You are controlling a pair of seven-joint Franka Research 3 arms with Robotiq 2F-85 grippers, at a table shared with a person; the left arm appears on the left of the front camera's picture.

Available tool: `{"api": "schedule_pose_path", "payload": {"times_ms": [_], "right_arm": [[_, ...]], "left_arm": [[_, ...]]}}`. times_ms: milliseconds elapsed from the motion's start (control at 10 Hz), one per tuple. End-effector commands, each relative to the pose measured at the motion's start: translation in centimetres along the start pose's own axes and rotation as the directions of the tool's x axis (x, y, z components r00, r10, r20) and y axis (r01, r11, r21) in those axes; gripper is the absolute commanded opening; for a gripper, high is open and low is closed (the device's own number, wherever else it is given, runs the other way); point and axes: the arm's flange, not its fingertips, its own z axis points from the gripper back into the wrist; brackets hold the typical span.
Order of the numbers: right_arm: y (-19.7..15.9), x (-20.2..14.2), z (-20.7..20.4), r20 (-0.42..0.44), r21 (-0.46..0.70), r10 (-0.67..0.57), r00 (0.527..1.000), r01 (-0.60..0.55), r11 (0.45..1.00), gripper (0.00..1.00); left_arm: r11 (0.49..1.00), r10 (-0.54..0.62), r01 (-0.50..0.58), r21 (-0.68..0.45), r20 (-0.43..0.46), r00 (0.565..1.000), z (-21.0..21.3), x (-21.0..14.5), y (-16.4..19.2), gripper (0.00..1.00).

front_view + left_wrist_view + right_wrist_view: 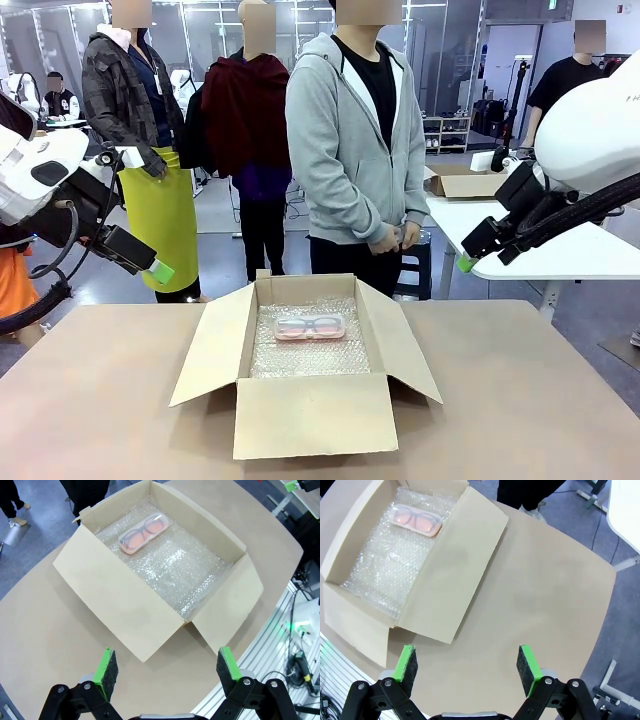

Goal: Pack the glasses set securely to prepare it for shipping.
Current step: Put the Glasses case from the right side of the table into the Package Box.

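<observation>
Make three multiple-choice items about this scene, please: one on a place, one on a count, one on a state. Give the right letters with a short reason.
1. The pink case lies:
A. under the box
B. in the box, on the bubble wrap
C. on a flap of the box

2. Glasses cases seen in the box:
A. one
B. two
C. three

3. The left tool is:
A. open and empty
B. shut on the pink case
C. shut on a flap

Answers:
1 B: the pink case rests on the bubble wrap, near the far wall of the box.
2 A: the pink case is the one case seen there.
3 A: its green pads stand wide apart with nothing between them.
</observation>
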Motion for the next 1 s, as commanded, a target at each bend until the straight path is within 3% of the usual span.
{"api": "schedule_pose_path", "payload": {"times_ms": [0,900], "right_arm": [[0.06,0.31,0.08,-0.012,0.001,-0.006,1.000,0.006,1.000,1.00],[0.06,0.31,0.08,-0.012,0.001,-0.006,1.000,0.006,1.000,1.00]], "left_arm": [[1.000,-0.012,0.012,-0.016,0.013,1.000,0.09,-0.04,0.19,1.00],[1.000,-0.012,0.012,-0.016,0.013,1.000,0.09,-0.04,0.19,1.00]]}}
